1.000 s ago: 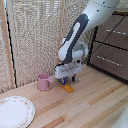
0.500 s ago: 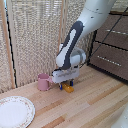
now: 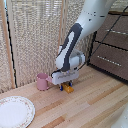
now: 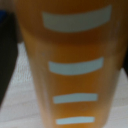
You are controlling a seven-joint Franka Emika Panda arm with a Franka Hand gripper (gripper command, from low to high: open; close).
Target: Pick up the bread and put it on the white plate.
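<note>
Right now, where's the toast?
Exterior view: the toast lies on the worktable under the clamp, to the view's right of the pink mug.

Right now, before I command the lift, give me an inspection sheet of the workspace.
Surface: worktable of light wooden planks, seams visible.
Job's things: toast lies flat on the wood under the arm; it fills the wrist view, blurred. White crockery sits at the exterior view's lower left, nothing on it.
Clutter: pink mug beside the toast, on the exterior view's left.
Grippers: clamp is down at the toast; the jaws are still open.
Cables: a dark cable hangs by the cabinet.
Surroundings: reed screen behind; dark drawer cabinet at the exterior view's right.
</note>
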